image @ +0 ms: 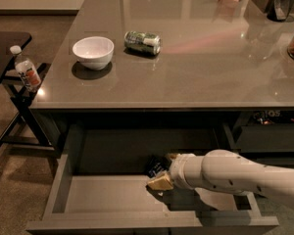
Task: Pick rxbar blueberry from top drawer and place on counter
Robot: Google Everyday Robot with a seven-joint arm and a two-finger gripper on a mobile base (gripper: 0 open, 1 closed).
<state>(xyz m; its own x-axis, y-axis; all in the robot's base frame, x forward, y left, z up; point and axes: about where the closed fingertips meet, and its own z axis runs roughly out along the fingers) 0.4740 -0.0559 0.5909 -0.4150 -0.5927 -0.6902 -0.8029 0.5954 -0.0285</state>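
Note:
The top drawer is pulled open below the counter. The rxbar blueberry, a small dark bar with pale print, is in the drawer near its middle. My gripper reaches into the drawer from the right on its white arm. It is right at the bar, and its body hides the bar's right end. I cannot tell whether the bar rests on the drawer bottom or is held.
On the counter stand a white bowl and a green-and-white can lying on its side, with dark items at the far right corner. A black side table with a bottle stands at left. Dark drawers are on the right.

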